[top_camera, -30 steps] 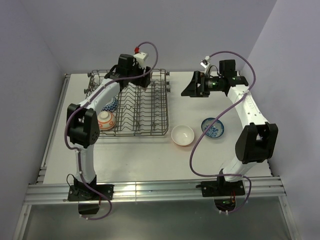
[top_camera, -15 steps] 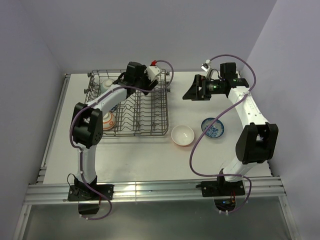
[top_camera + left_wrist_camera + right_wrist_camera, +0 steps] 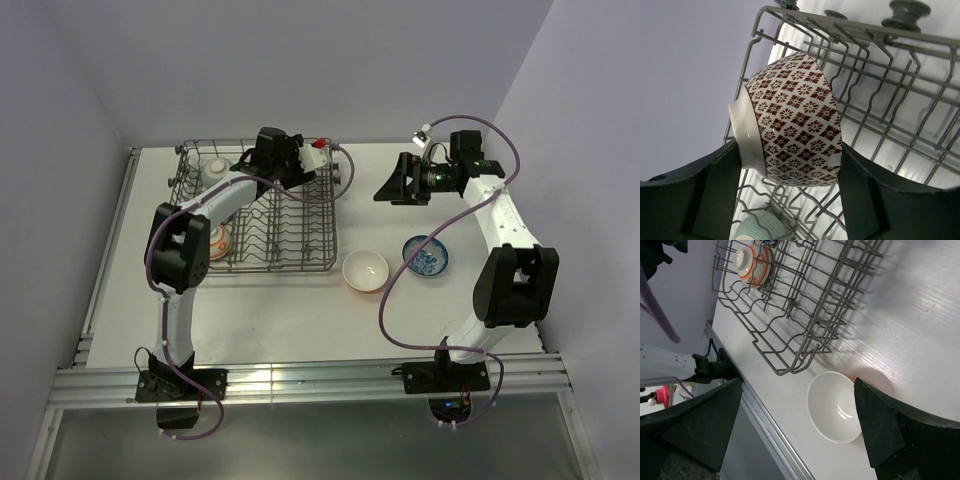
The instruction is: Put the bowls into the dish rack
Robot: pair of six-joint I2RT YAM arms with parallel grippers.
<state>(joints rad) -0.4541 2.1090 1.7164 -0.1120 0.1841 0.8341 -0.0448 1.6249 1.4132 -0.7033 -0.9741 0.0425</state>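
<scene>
Upper middle of the overhead view, over the dish rack (image 3: pixel 285 230), left pincer (image 3: pixel 790 165) clamps a red-patterned bowl (image 3: pixel 795 120); right pincer (image 3: pixel 797 385) spread apart above the desk (image 3: pixel 270 310).

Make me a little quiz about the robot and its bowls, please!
1. True or false: the left jaws grip a red-brown flower-patterned round ceramic bowl above the grey metal wire dish rack.
2. Where is the white round ceramic bowl with the orange outside? A: in the rack. B: on the white table. C: in the right jaws.
3. How many bowls sit on the table, outside the rack?
Key: 1 true. 2 B. 3 two: the white one and the blue-white patterned round bowl.
</scene>
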